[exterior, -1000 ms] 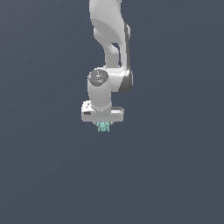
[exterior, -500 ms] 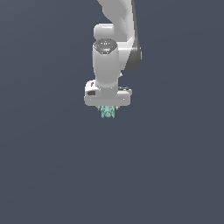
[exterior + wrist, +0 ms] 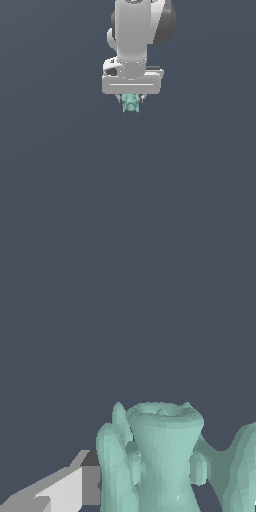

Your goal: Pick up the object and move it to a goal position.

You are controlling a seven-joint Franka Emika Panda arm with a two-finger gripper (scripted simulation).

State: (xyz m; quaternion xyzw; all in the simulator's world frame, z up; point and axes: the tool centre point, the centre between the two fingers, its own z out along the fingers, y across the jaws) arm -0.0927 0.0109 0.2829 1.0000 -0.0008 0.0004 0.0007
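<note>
One tool [image 3: 131, 102] grips the object [image 3: 130, 105], with bare grey ground all around.

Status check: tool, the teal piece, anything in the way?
Tool shut on the teal piece. Piece hangs beneath the tool, off the floor. Nothing else in sight; no goal marker visible.

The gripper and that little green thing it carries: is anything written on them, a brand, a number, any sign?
None. No text, number or sign shows in either view. The white gripper is plain, with only a light line across its body. The teal object it is shut on, seen close in the wrist view, has ridges and lumps but no lettering. The grey background is blank.
</note>
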